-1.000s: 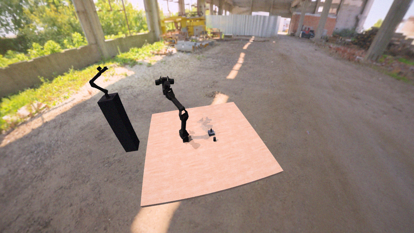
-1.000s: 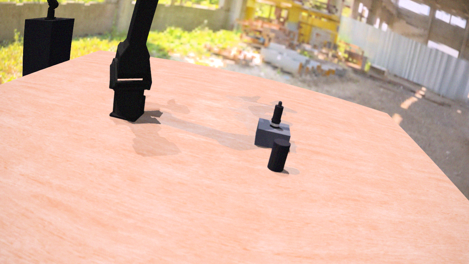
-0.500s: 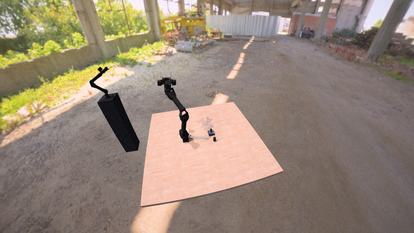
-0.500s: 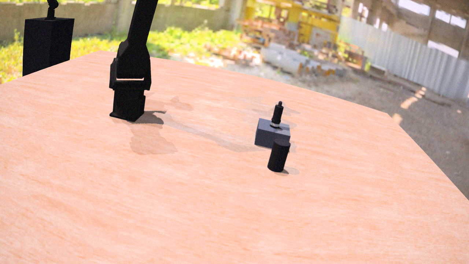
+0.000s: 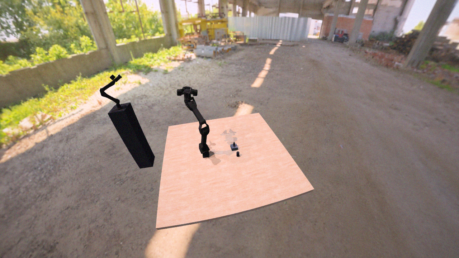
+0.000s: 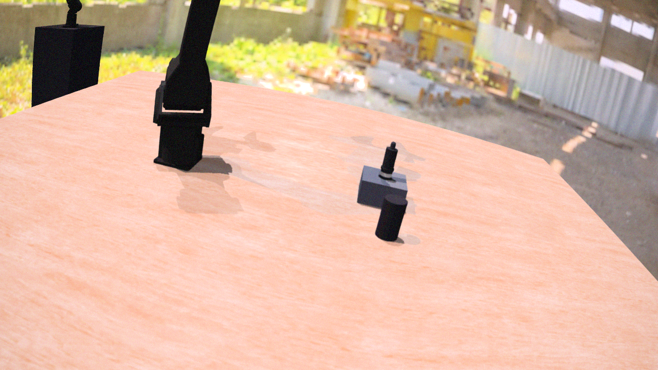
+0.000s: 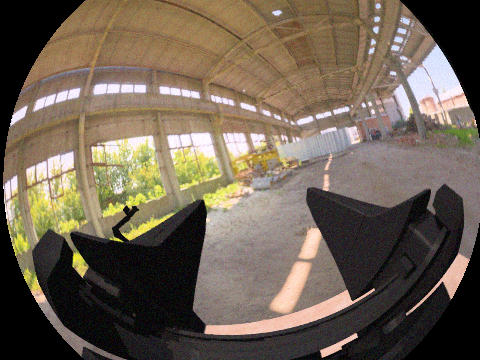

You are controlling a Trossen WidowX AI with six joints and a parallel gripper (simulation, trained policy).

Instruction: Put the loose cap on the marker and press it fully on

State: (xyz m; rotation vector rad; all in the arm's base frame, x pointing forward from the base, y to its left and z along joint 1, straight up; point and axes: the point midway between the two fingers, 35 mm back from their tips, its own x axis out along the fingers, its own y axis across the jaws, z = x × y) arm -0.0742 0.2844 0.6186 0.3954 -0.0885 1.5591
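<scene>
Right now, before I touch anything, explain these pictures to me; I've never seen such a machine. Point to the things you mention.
The black machine is a jointed robot arm [image 5: 204, 129] [image 6: 195, 64], standing on a pale wooden table [image 5: 224, 199] [image 6: 276, 299]. Its gripper [image 5: 187, 91] [image 7: 257, 200] has two fingers, spread apart with nothing between them.

The top picture looks down from high up, the exterior one from nearer the table, and the wrist one out past the fingers.

On the table, a marker [image 5: 234, 144] [image 6: 389, 157] stands upright in a holder block [image 5: 234, 148] [image 6: 379, 189]. Its loose black cap [image 5: 237, 153] [image 6: 390, 218] stands beside the block.
</scene>
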